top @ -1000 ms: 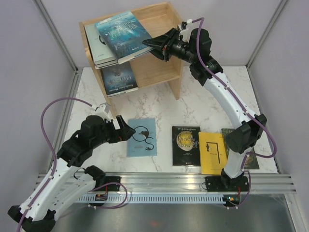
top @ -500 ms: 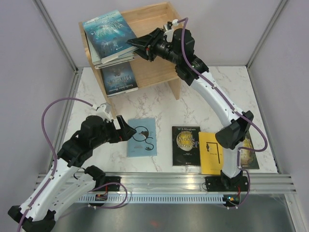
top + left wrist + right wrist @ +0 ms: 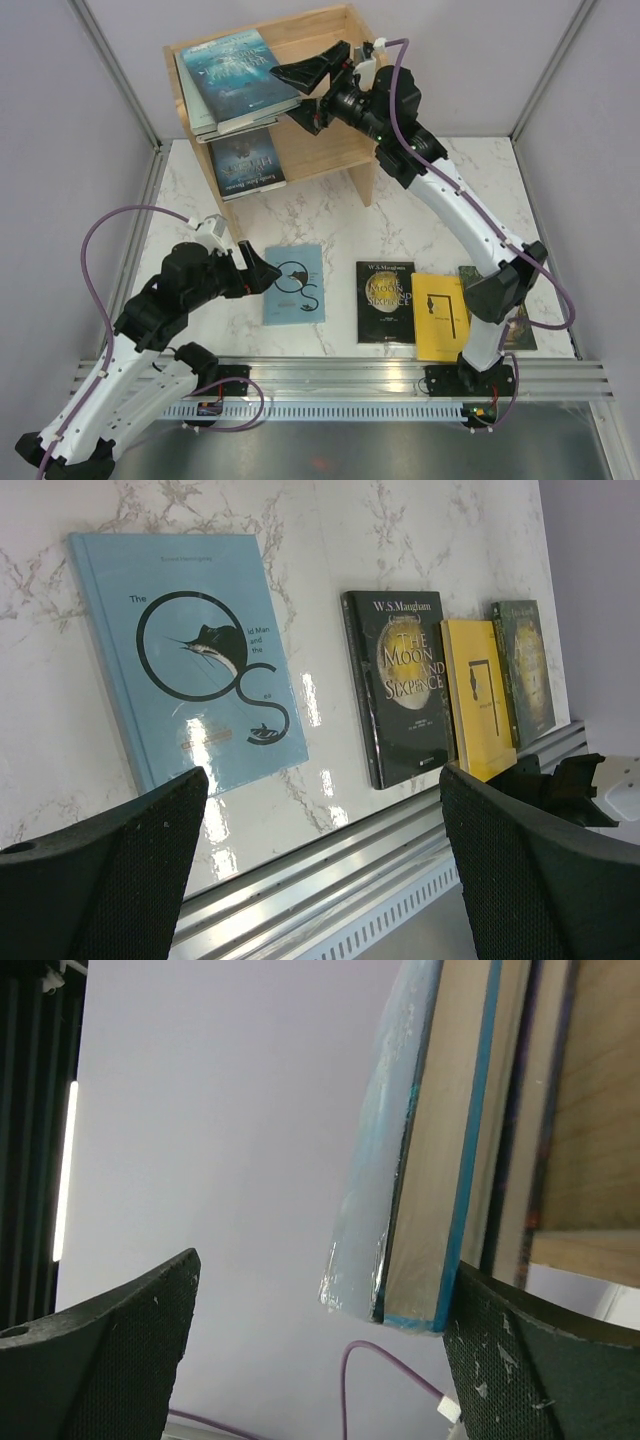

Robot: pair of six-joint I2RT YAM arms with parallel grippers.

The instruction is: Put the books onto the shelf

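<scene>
Books are split between shelf and table: a teal paperback [image 3: 235, 65] lies flat atop a small stack on the upper tier of the wooden shelf [image 3: 335, 35], with a dark blue book [image 3: 245, 160] on the tier below. The right gripper [image 3: 305, 95] sits just beside the teal cover's edge, jaws spread wide and empty, apparently to take a fresh grip on the book. The left gripper [image 3: 258, 270], equally wide and empty, hovers beside the pale blue book [image 3: 297, 285] — likely the next pick — while the black book [image 3: 385, 300], yellow book [image 3: 440, 315] and green-gold book [image 3: 525, 665] lie on the marble table [image 3: 420, 220].
</scene>
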